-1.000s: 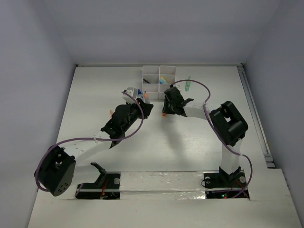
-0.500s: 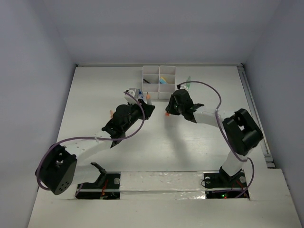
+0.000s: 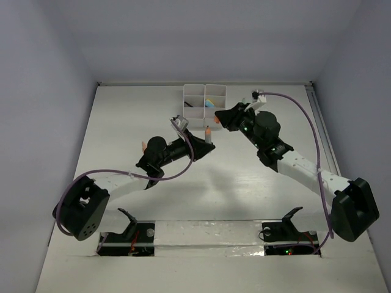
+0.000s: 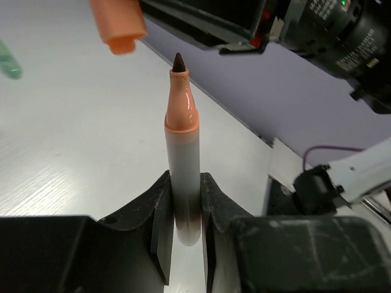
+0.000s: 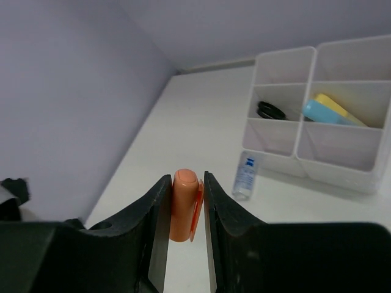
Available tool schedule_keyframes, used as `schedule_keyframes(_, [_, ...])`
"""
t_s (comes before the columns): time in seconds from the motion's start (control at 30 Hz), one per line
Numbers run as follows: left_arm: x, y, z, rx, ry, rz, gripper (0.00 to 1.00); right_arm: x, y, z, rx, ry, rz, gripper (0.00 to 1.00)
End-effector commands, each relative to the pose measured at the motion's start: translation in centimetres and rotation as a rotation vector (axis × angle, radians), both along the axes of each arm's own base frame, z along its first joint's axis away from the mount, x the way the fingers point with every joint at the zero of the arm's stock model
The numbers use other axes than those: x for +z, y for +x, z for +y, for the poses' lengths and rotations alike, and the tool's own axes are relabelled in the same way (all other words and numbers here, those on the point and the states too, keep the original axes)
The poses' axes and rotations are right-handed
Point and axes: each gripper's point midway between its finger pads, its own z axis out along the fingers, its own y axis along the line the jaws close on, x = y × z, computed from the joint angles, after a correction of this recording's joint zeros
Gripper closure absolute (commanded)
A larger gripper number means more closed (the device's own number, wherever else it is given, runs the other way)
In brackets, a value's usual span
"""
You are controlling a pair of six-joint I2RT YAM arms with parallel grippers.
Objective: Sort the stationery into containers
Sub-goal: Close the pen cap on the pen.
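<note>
— What is the left gripper (image 4: 184, 190) carrying?

— Its jaws are pinching a marker (image 4: 182, 146) by the pale grey barrel. The marker is sitting crosswise between the fingertips, uncapped, and showing an orange collar and a dark tip.

— And the cap?

— The right gripper (image 5: 186, 183) is holding it. The orange cap (image 5: 184, 206) is sitting clamped between those jaws, its clip facing right in the right wrist view.

— Are the two parts touching?

— No. In the left wrist view the cap's open mouth is hanging up and to the left of the tip, near it but apart. From above, both arms are reaching in over the white counter (image 3: 122, 128), with the grippers facing each other just in front of the container (image 5: 336, 168).

— What is lying in the container?

— It is a white box with two columns of three compartments, standing toward the far side of the counter. In the right wrist view a black thing (image 5: 270, 110) is lying in the middle left compartment. A blue piece (image 5: 321, 112) and a yellow piece (image 5: 339, 108) are lying side by side in the middle right one.

— Anything loose on the counter?

— A small white tube (image 5: 245, 174) with blue lettering is lying just beside the container's near wall. A blurred green thing (image 4: 7, 66) is showing at the edge of the left wrist view, and I cannot tell what it is.
</note>
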Motion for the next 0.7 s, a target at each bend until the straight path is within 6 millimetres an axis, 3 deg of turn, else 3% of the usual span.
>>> schedule_keyframes(0.0, [3.4, -3.3, -0.9, -0.198, -0.111, -0.116, 1.0, 4.6, -1.6, 1.1, 0.114, 0.098, -0.161, 1.0])
schedule_keyframes(0.17, [3.7, -5.0, -1.5, -0.315, -0.151, -0.108, 1.0, 7.0, -4.0, 2.4, 0.249, 0.175, -0.247, 1.0])
schedule_keyframes(0.47, [4.7, -6.0, -1.1, -0.391, -0.219, -0.091, 1.0, 8.2, -6.7, 2.0, 0.321, 0.212, -0.338, 1.0])
schedule_keyframes(0.67, [4.7, -5.8, -0.9, -0.386, -0.226, -0.082, 1.0, 8.7, -7.4, 1.6, 0.325, 0.203, -0.358, 1.0])
